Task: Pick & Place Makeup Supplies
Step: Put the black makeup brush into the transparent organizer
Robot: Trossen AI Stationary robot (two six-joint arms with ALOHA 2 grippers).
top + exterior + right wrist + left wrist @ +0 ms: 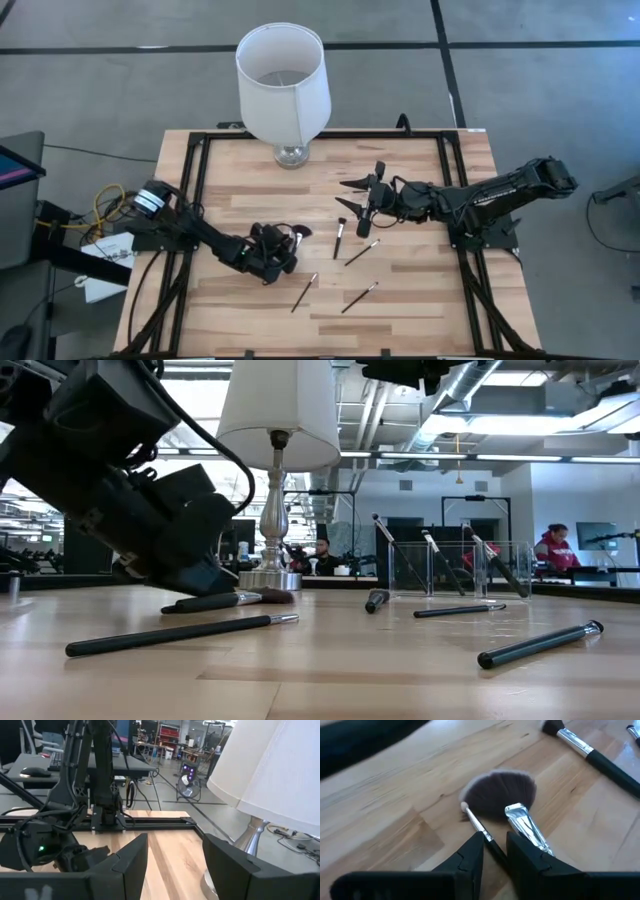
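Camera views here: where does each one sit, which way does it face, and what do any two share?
High view: overhead, straight down on the wooden table, both arms, left gripper, right gripper.
Low view: table height, level toward the room; left arm's dark bulk, slim dark-handled brushes.
Left wrist view: down past its narrowly parted fingers onto a thin brush beside a dark fluffy fan brush.
Right wrist view: level across the table past open fingers.
Shared: the white lampshade on a silvery base appears in high, low and right wrist views.

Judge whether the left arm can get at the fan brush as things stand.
Probably yes: the left gripper is right at the fan brush, jaws astride a thin brush beside it, nothing between.
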